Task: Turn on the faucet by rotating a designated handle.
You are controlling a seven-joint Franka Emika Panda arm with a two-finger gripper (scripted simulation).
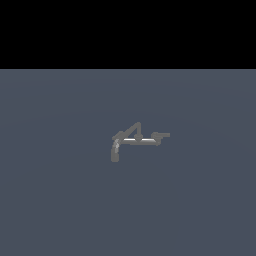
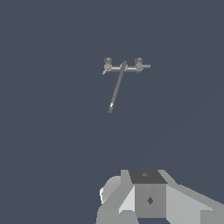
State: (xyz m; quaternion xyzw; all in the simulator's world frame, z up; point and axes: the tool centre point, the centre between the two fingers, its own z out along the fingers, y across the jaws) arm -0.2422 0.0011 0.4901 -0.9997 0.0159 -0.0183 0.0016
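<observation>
Hand (image 2: 144, 192) well apart from faucet (image 1: 137, 140), grip state unclear, grey floor (image 1: 60, 200) beneath.

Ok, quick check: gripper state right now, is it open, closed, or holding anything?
Gripper: cannot be told. Its fingers are out of both views; only part of the arm body shows in the wrist view. The faucet stands apart, untouched.

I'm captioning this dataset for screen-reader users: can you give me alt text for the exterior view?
A small dull-grey faucet sits alone near the middle of a flat blue-grey surface, with a black band across the top of the picture. Its spout curves downward at the exterior view's left, and a lever sticks out at the right. No robot arm or hand appears in this view.
</observation>
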